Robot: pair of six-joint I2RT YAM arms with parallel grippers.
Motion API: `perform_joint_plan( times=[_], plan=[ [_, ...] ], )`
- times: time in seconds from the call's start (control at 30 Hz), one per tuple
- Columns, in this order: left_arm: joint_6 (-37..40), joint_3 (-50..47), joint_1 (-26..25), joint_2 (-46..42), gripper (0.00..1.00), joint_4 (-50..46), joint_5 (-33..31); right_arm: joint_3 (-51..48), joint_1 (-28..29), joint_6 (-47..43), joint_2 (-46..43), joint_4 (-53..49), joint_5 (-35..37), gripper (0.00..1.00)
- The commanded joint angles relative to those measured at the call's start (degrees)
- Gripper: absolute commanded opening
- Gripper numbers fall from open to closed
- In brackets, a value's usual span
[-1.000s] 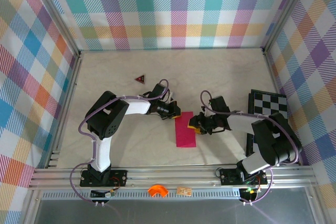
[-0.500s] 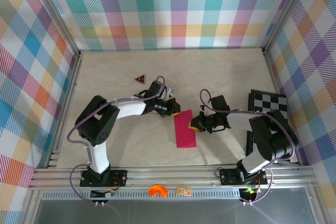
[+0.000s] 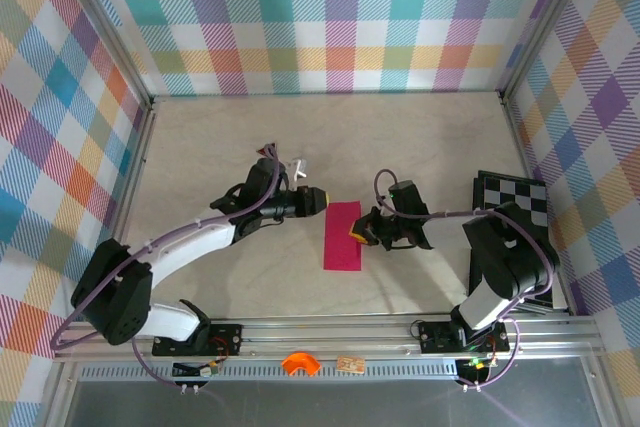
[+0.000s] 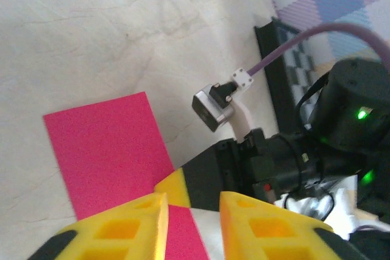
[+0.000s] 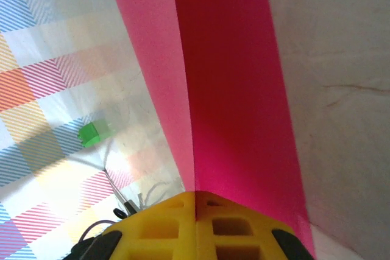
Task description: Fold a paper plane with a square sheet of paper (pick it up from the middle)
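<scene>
Right pincer [image 5: 196, 200], yellow fingers pressed together, we find pinching the square sheet of paper [image 5: 231, 89], a smooth magenta creased strip at mid-table [image 3: 420, 147]; left pincer [image 4: 194, 211] stands spread over it.

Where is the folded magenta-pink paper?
The paper lies centrally in the top view, between the left gripper and the right gripper, which pinches it.

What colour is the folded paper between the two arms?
The folded paper is magenta-pink; the top external view shows it best.

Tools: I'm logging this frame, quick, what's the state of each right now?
Left tool: open, holding nothing.
Right tool: closed on the paper.
</scene>
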Motion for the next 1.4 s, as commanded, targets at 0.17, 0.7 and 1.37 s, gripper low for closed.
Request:
perform_joint_plan(
  times=[0.17, 0.7, 1.37],
  plan=[
    [11.7, -2.5, -11.4, -3.1, 0.35, -5.5, -12.7, 1.5, -0.3, -4.4, -2.7, -4.5, 0.5, 0.16],
    [26.3, 7.1, -35.0, 12.5, 0.65, -17.3, -40.0, 2.8, -1.3, -8.3, -2.8, -5.9, -2.4, 0.07],
    [30.7, 14.1, -39.9, 24.4, 0.60, -21.4, -58.9, 2.5, -1.3, -7.3, -2.7, -5.5, -1.9, 0.09]
  ],
)
